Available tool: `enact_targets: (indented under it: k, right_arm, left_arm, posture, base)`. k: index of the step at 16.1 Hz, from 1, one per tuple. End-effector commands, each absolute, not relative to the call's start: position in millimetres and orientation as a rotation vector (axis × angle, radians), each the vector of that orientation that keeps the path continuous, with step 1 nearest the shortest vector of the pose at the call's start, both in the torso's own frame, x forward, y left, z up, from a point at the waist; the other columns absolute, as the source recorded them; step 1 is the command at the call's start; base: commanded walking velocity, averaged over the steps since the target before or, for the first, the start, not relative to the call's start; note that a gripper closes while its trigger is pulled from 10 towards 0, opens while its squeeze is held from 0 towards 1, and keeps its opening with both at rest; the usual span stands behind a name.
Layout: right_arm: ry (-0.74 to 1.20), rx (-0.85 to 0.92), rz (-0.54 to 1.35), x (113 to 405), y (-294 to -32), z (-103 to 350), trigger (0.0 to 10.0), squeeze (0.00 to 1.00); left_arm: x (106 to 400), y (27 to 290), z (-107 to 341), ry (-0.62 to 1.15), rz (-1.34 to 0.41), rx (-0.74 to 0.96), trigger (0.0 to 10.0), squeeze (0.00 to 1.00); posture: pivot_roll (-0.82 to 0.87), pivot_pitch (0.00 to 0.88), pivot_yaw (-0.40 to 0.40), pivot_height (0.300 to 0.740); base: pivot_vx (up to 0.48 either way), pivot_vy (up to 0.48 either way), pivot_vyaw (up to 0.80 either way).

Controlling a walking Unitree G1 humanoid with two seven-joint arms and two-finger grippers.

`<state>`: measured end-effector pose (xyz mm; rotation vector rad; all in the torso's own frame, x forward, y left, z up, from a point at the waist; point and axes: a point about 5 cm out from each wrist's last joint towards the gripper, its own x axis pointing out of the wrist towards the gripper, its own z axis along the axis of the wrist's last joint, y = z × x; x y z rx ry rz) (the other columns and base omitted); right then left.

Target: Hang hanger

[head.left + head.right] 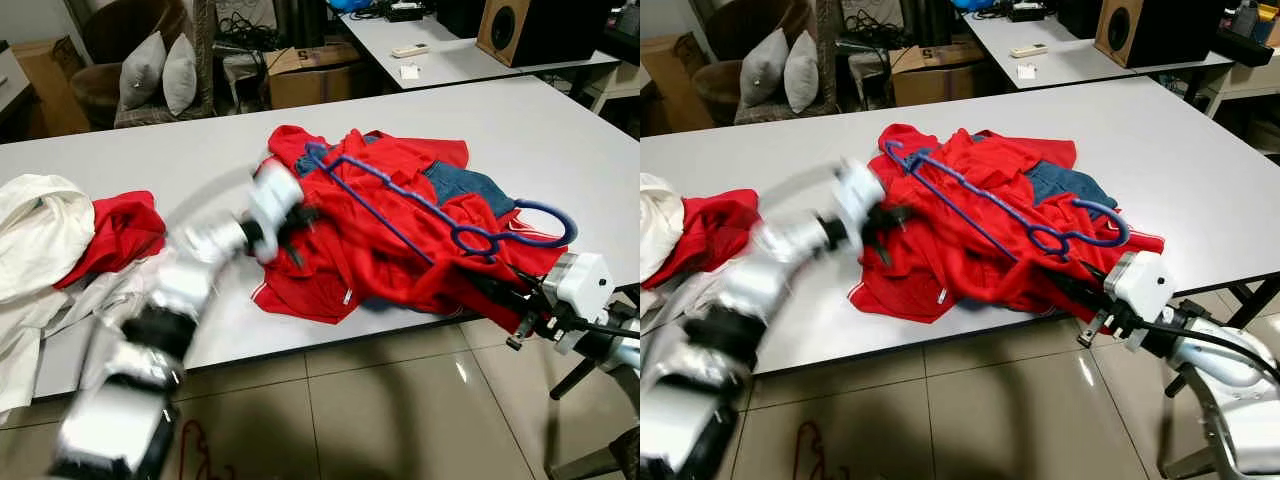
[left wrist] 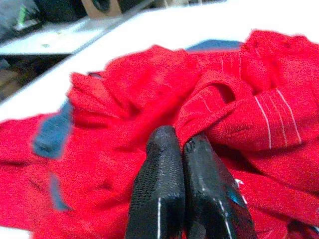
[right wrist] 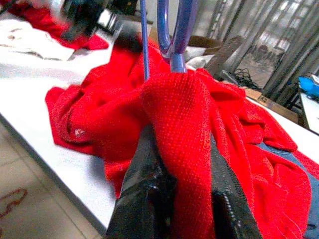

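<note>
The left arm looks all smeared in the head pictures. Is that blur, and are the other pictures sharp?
Yes, motion blur: in the left eye view the left arm is streaked while the blue hanger and white table stay crisp. The left wrist view is soft, the red garment fuzzy. In the right wrist view the near cloth is sharp, the background hazy.

Counting across the tabletop — one blue hanger [image 1: 420, 205] lying over one heap of red clothing [image 1: 380, 250], one blue denim piece [image 1: 465, 185] peeking from within it, one smaller red garment [image 1: 120, 235] apart to the left, one white garment [image 1: 35, 235] beside that. Tallying behind the table — two grey cushions [image 1: 160, 70], two cardboard boxes [image 1: 310, 75], one speaker [image 1: 505, 28], one remote [image 1: 410, 49]. Showing two grippers: left gripper [image 1: 295, 235], right gripper [image 1: 490, 290].
</note>
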<state>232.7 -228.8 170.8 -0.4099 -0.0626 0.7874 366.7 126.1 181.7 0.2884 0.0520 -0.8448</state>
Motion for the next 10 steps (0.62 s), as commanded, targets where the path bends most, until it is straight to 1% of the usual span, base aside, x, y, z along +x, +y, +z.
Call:
enact_targets:
  k: [1,2,4,7,10]
  right_arm:
    - [-0.066,-0.439,0.800,231.5,-229.2,173.8,0.0,0.00]
    - [-0.060,-0.462,0.804,231.4,-230.6,174.1,0.0,0.00]
    - [-0.034,-0.507,0.809,230.6,-233.0,171.8,0.0,0.00]
    - [0.031,-0.582,0.806,228.2,-239.0,165.6,0.0,0.00]
    - [0.138,-0.634,0.740,228.6,-252.5,156.1,0.0,0.00]
  left_arm:
    - [371.2,140.2,189.2,0.058,-0.808,0.263,0.0,0.00]
    - [374.5,147.5,201.8,0.044,-0.800,0.242,0.0,0.00]
    - [378.0,155.2,213.7,0.042,-0.804,0.228,0.0,0.00]
    - [381.0,162.0,221.0,0.052,-0.821,0.224,0.0,0.00]
    - [382.0,168.5,226.6,0.059,-0.831,0.215,0.0,0.00]
  posture:
    - [-0.08,0.000,0.104,0.740]
    - [-0.08,0.000,0.104,0.740]
    - [-0.08,0.000,0.107,0.740]
    - [-0.08,0.000,0.111,0.740]
    - [-0.09,0.000,0.114,0.740]
  base:
    - [0.000,0.000,0.00]
    - [0.000,0.000,0.00]
    - [0.000,0.000,0.00]
    - [0.000,0.000,0.00]
    - [0.000,0.000,0.00]
